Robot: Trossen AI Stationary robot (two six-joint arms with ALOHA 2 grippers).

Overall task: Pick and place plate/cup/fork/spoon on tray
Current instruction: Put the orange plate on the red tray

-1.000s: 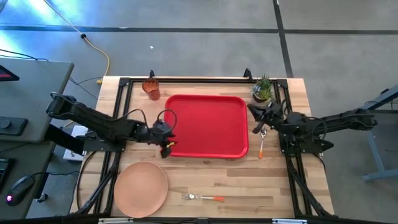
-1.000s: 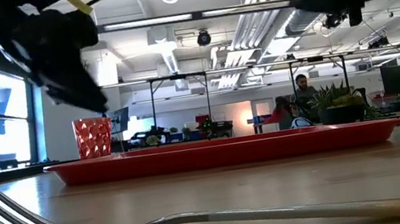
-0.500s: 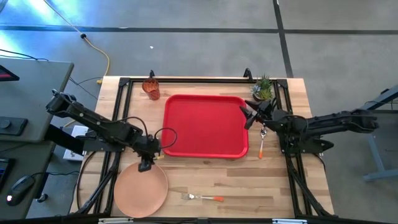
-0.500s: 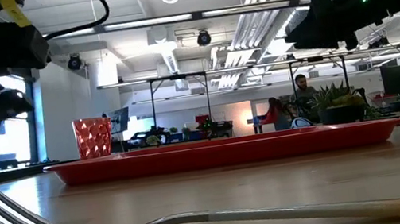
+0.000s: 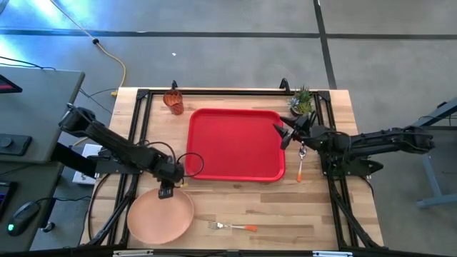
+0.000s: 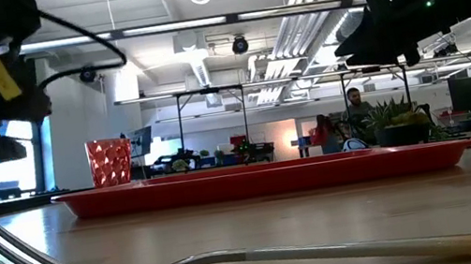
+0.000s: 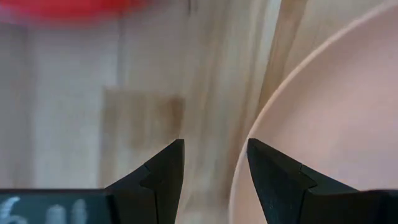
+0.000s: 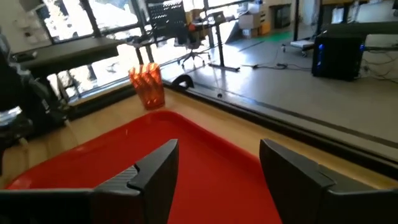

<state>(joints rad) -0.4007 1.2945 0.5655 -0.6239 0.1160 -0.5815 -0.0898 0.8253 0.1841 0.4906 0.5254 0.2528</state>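
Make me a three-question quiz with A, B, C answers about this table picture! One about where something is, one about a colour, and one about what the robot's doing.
1. Where is the fork?
A. on the tray
B. on the bare table near the front edge
C. on the plate

2. What colour is the tray?
A. red
B. blue
C. green

3. What is the left end effector doing?
A. gripping the cup
B. open at the plate's rim
C. holding the spoon

Answers: 1 B, the fork lies on wood beside the plate. 2 A, the tray is bright red. 3 B, the left wrist view shows its parted fingers at the rim.
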